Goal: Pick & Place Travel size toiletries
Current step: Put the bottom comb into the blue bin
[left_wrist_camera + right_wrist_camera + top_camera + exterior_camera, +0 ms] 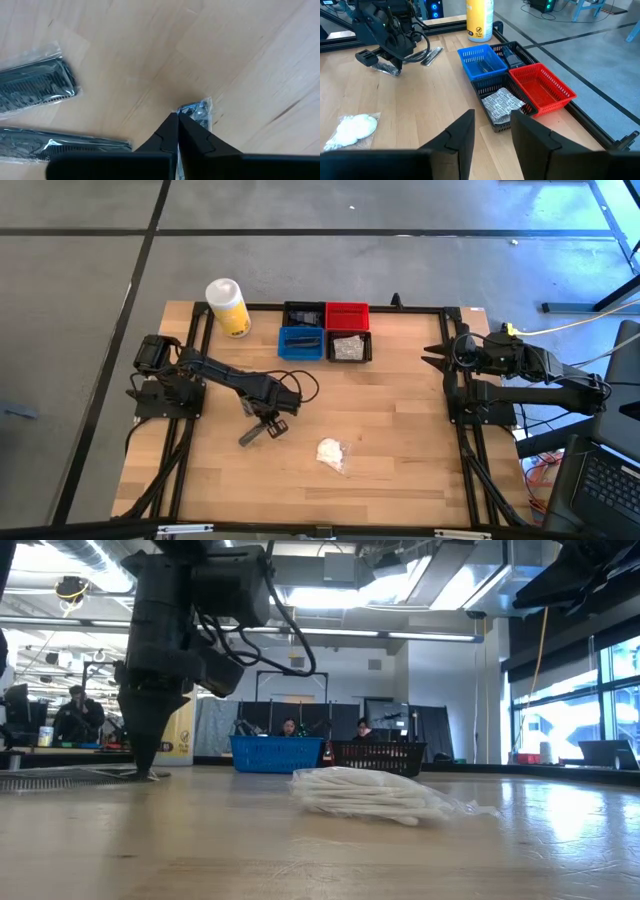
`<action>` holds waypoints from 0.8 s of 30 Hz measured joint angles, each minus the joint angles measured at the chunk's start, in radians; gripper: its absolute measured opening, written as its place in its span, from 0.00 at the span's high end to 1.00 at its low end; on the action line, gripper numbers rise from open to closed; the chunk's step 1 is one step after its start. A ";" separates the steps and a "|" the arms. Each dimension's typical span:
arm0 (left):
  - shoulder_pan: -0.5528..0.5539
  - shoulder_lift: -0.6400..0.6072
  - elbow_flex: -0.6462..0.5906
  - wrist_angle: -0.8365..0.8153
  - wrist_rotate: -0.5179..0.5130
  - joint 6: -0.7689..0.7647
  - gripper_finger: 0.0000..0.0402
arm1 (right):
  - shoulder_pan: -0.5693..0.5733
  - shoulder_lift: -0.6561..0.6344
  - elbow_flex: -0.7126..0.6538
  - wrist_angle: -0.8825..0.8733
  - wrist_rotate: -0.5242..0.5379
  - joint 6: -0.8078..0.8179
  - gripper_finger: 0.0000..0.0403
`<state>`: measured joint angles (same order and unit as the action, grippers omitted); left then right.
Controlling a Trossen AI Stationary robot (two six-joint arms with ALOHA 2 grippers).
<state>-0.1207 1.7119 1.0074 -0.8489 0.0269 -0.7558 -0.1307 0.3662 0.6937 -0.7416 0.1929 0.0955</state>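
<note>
Left gripper (268,426) down on the table's left-centre, fingers pinched together on the edge of a small dark wrapped packet (199,111). Two dark combs in clear sleeves (35,87) just beside it. White wad in clear wrap (330,451) near table centre, apart. Right gripper (436,358) parked at the right edge, fingers (457,132) apart, holding nothing.

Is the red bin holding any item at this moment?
No, in the right wrist view the red bin shows only its bare mesh floor, while the black bin beside it holds a crinkly packet.
</note>
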 joint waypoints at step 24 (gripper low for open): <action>0.087 -0.116 0.004 -0.013 -0.010 0.078 0.99 | 0.000 0.000 0.000 0.000 0.000 0.000 0.76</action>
<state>-0.0340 1.5962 1.0111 -0.8617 0.0174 -0.6779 -0.1309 0.3664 0.6937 -0.7416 0.1930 0.0952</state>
